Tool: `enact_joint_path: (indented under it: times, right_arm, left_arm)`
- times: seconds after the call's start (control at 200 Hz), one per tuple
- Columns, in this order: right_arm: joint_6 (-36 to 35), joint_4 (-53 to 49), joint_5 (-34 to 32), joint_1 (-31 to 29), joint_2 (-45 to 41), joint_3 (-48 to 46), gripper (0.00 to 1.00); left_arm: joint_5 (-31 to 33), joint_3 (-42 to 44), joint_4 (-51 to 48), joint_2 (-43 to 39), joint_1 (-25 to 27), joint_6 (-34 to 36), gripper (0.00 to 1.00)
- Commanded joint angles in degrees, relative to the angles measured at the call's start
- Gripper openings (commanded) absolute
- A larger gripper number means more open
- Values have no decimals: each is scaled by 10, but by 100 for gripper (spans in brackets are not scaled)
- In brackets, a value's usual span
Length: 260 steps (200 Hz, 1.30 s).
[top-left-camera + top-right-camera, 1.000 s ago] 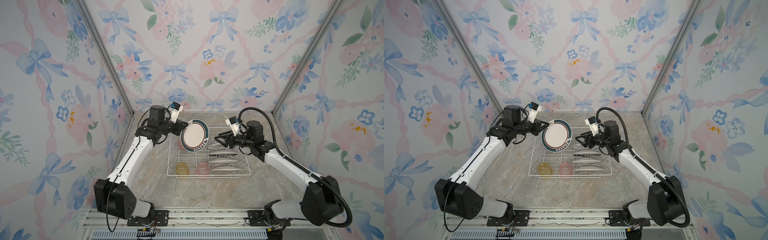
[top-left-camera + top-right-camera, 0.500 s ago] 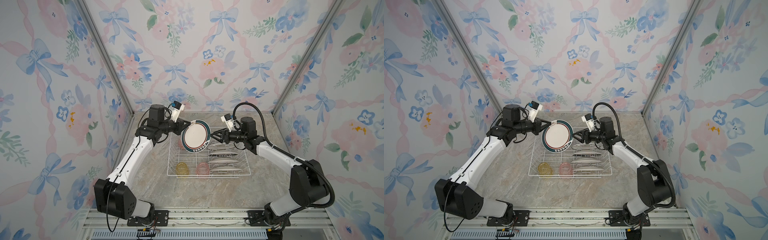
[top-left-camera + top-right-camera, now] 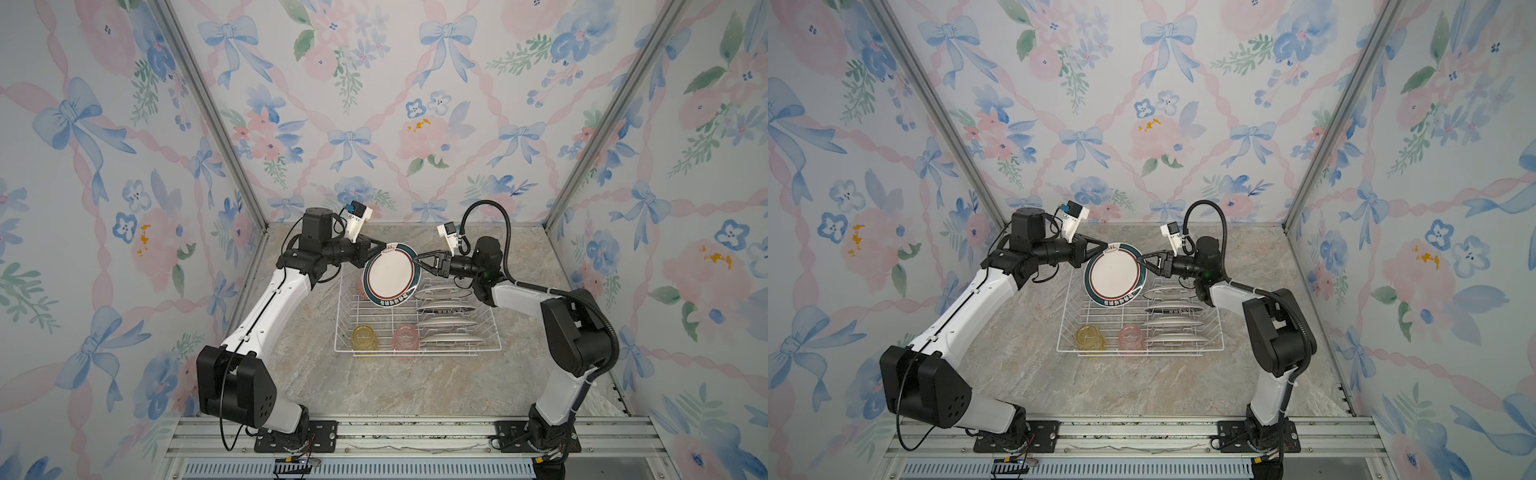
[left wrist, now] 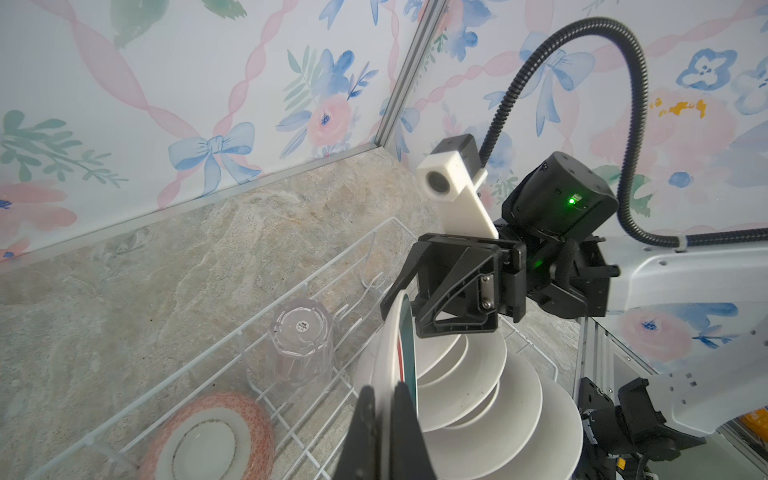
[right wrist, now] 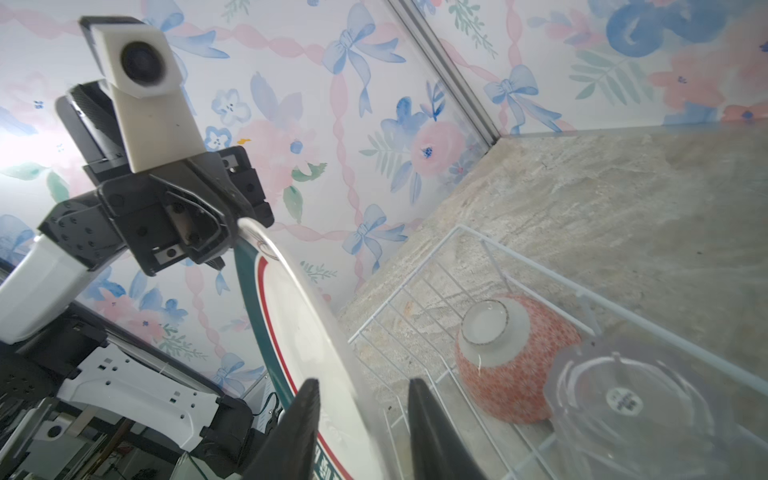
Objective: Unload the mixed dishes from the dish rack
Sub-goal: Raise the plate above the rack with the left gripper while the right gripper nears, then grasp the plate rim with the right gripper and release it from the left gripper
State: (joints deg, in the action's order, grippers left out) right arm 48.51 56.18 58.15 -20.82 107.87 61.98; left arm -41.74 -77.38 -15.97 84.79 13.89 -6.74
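- The left gripper [image 3: 380,248] is clamped on the upper left rim of a teal-rimmed plate [image 3: 392,275] and holds it on edge in the air, above the far side of the dish rack [image 3: 415,354] and clear of the wires
- The plate's white face looks toward the near edge of the bench [image 3: 415,390]; the line across it from one claw to the other runs roughly along the bench, left to right, slightly tilted
- The right gripper [image 3: 417,259] is at the opposite, right rim; its jaws stand apart with the rim between them, and the right wrist view shows a sliver of gap on one side, so I judge it straddles the rim rather than pinches it
- The plate lies straight ahead of the right claw, edge-on into its slot, so both arms are at it and neither is nearer
- This looks like a handover: the right claw needs a firm bite before the left one lets go, or the plate could drop onto the rack
- Four other plates [image 3: 446,323] stand in the slots along the rack's right side; a yellow tumbler [image 3: 364,337] and a pink tumbler [image 3: 405,338] sit at its near edge
- A patterned bowl [image 5: 515,357] and a clear tumbler [image 5: 631,399] rest base-up near its far left corner
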Motion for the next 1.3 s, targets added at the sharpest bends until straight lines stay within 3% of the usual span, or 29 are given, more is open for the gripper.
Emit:
enact_joint_path:
  times: [0.0,0.23,0.355,0.405,0.505,0.6,0.67,0.715,0.775,0.835,0.96,1.115,1.295]
  right_arm:
    - [192,245,56,4,47,34,26]
    - [178,218,93,-15,39,45,23]
    - [113,122,98,-12,6,36,11]
    - [62,55,92,-12,-12,32,0]
    - [-98,-153,55,-18,-60,31,0]
    - [-335,-447,-42,-39,-114,67,0]
    - [-412,-561,-97,-58,-128,95,0]
    - [-411,-576,-107,-57,-147,102,0]
    - [-414,-608,-122,-51,-154,113,0]
    - [-412,-629,-162,-43,-163,117,0]
    - [-381,-651,-213,-7,-192,114,0]
    - [-277,-577,-235,95,-265,55,0]
    - [-217,-578,-310,219,-350,8,0]
  left_arm:
    - [-29,-20,35,10,-3,-15,0]
    - [-35,-31,50,38,-4,-24,0]
    - [-40,-43,52,54,-4,-25,0]
    - [-42,-47,52,59,-4,-24,0]
    - [-43,-50,52,65,-4,-24,0]
    - [-38,-51,52,67,-3,-23,0]
    - [-26,-49,52,66,-2,-24,0]
    - [-12,-49,52,64,-2,-26,0]
    - [11,-44,52,58,-2,-27,12]
    - [35,-40,52,47,-3,-23,17]
    - [97,-26,52,10,-4,-14,20]
    - [174,11,51,-44,0,-7,23]
    - [304,83,51,-90,52,25,27]
